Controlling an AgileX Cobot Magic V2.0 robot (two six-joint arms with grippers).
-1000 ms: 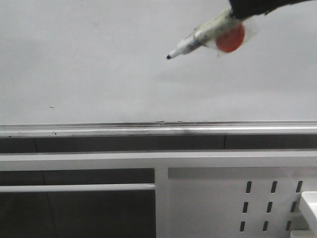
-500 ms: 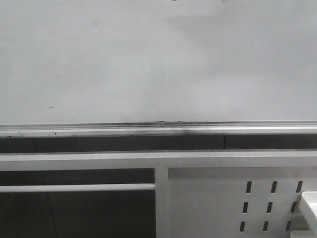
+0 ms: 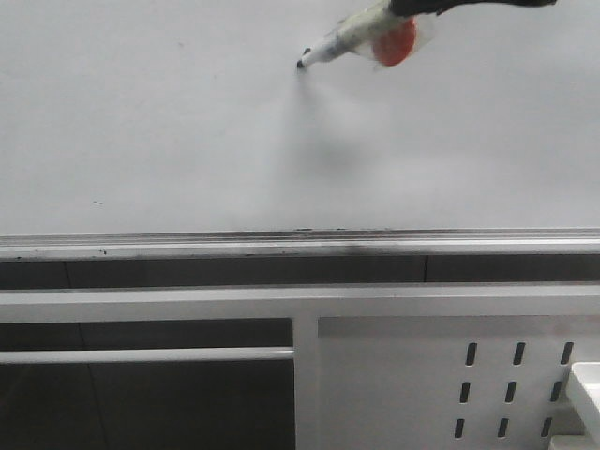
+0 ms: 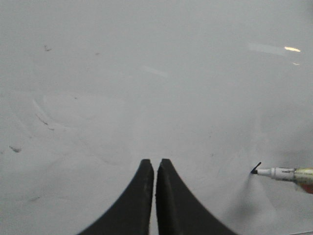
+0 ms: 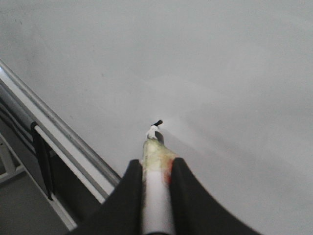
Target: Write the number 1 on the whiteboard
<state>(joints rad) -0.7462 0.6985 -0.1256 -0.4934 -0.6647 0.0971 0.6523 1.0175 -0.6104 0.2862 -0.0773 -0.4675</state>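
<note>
The whiteboard [image 3: 187, 131] fills the upper part of the front view, with its silver tray rail [image 3: 187, 246] along the lower edge. My right gripper [image 3: 412, 9] reaches in at the top right, shut on a white marker pen [image 3: 352, 37] with a red disc [image 3: 394, 44] taped to it. The black tip [image 3: 302, 64] is at the board surface. In the right wrist view the gripper [image 5: 156, 166] clamps the pen [image 5: 156, 196]. My left gripper [image 4: 155, 164] is shut and empty, facing the board; the pen [image 4: 281, 173] shows beside it. No long black stroke of the number 1 shows.
A tiny dark speck [image 3: 97, 202] marks the board at the lower left. Below the rail are white frame bars and a white metal panel with slot holes [image 3: 394, 375]. A white box corner [image 3: 586, 384] shows at the lower right edge.
The marker rose out of the front view's top half a second ago and is now back in view, higher and further left than one second ago, its tip at the board.
</note>
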